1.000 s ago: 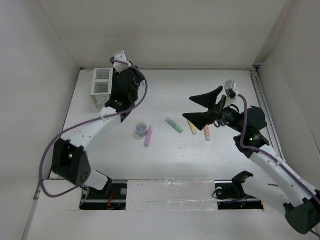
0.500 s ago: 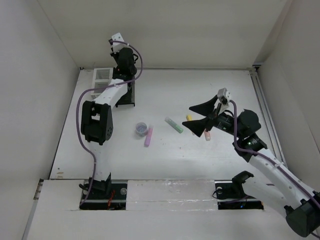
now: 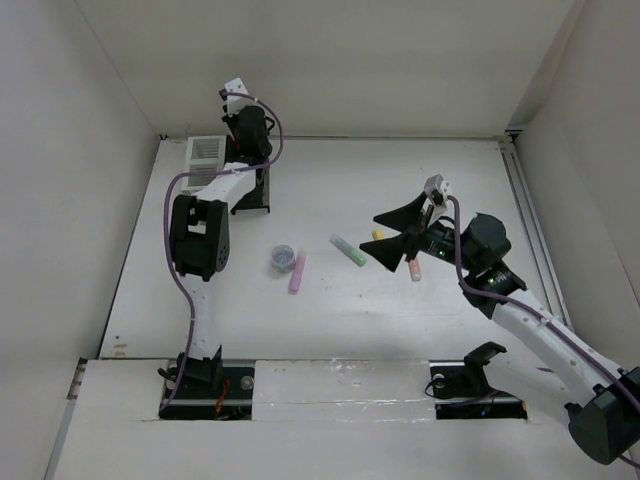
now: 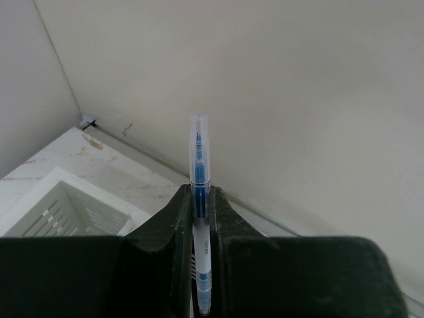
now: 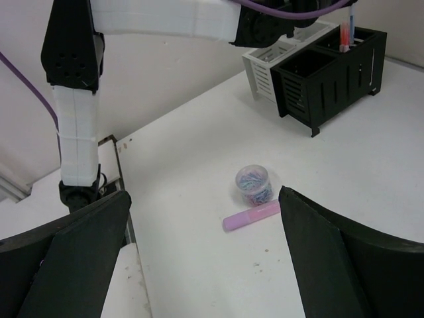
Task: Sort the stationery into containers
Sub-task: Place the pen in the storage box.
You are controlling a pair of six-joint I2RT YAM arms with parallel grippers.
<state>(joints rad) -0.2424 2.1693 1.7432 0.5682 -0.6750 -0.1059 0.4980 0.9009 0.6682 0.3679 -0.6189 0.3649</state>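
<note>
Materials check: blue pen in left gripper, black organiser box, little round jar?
Blue pen: clear glossy plastic, likely; blue core shows through barrel and cap.
Black organiser box: looks like rigid matte plastic, thin even slats; painted metal possible.
Round jar: transparent plastic or glass; coloured contents visible inside.

Overhead looks down; right wrist looks across at shared containers (image 5: 344, 86).

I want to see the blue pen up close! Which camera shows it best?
The left wrist view: the blue pen stands upright, clamped in the left pincer. The right wrist view shows only a far sliver; the top view doesn't show it clearly.
</note>
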